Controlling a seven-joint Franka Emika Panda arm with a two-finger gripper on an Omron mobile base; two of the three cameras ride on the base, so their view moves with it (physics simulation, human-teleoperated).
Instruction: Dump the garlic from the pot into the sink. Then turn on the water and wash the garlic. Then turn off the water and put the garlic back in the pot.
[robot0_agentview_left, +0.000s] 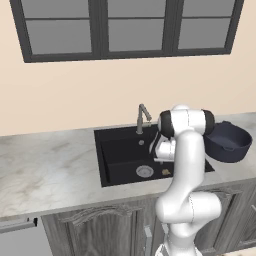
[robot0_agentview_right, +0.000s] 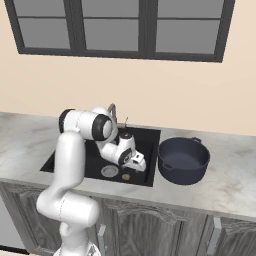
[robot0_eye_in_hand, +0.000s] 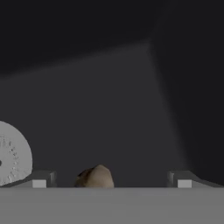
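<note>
Garlic (robot0_eye_in_hand: 96, 177) on sink (robot0_agentview_left: 120, 150) floor beside drain (robot0_agentview_left: 144, 171), between wide-spread gripper (robot0_eye_in_hand: 111, 179) tips, nothing held. Lowered for pickup, presumably. Pot (robot0_agentview_right: 182, 160) upright on tabletop (robot0_agentview_left: 45, 170) right of sink, awaiting return.

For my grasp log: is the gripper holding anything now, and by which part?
Nothing is held. The gripper is open, its fingers wide apart on either side of the small tan roundish garlic.

Marble counter (robot0_agentview_left: 50, 165), grey cabinets (robot0_agentview_left: 100, 230), dark window (robot0_agentview_left: 130, 27) above
</note>
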